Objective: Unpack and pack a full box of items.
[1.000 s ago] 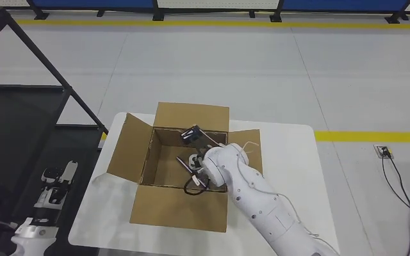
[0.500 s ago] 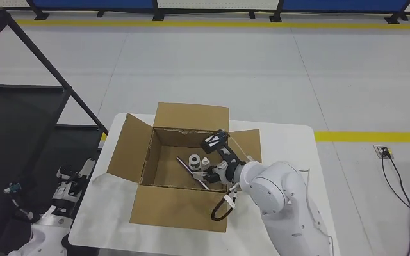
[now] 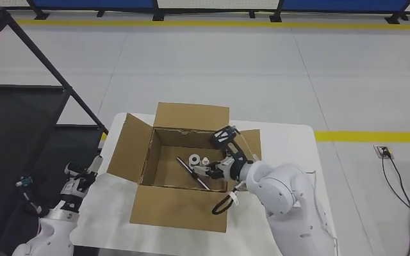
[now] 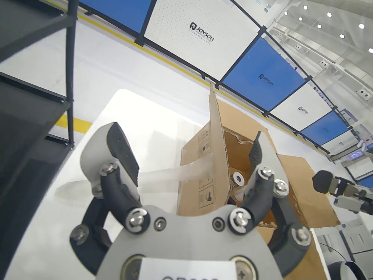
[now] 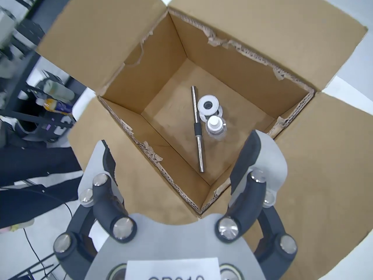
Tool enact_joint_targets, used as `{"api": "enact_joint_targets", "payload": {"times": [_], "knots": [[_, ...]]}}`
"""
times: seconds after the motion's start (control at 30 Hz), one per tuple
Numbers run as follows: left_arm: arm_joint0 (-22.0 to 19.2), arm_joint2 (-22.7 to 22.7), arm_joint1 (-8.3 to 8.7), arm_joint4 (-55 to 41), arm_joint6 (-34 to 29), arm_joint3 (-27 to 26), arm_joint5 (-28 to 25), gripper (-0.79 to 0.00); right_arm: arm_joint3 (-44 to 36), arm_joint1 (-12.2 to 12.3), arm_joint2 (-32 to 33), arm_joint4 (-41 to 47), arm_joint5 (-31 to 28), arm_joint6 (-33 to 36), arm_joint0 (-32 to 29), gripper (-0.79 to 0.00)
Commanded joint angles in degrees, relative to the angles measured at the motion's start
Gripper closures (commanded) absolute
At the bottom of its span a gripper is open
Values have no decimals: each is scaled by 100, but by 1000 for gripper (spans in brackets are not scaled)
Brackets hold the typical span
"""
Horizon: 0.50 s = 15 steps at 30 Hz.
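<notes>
An open cardboard box (image 3: 192,115) stands on the white table (image 3: 282,137), all flaps folded out. On its floor lie a thin metal rod (image 3: 193,172), a white spool (image 3: 194,159) and a small clear bottle with a white cap (image 3: 205,163). My right gripper (image 3: 225,135) hangs open above the box's right half; its wrist view looks down on the rod (image 5: 197,129), spool (image 5: 208,104) and bottle (image 5: 215,126). My left gripper (image 3: 81,175) is open and empty beside the table's left edge, facing the box (image 4: 198,152).
A black metal rack (image 3: 32,128) stands left of the table, close to my left arm; small bottles (image 5: 56,88) sit on it. The box's near flap (image 3: 179,208) stops short of the table's front edge. Bare table lies right of the box.
My right gripper has risen out of the box and now hangs above its right half. My left gripper has come closer to the table's left edge.
</notes>
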Motion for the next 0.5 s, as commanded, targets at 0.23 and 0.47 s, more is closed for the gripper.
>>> {"api": "enact_joint_targets", "payload": {"times": [0.23,0.47], "knots": [[-651,421,16,-858,-972,437,43,-785,-660,179,1393,1080,-91,-808,-826,-785],[-667,743,9,-707,-940,252,-146,-785,240,346,2292,2081,-147,-273,-583,-785]]}}
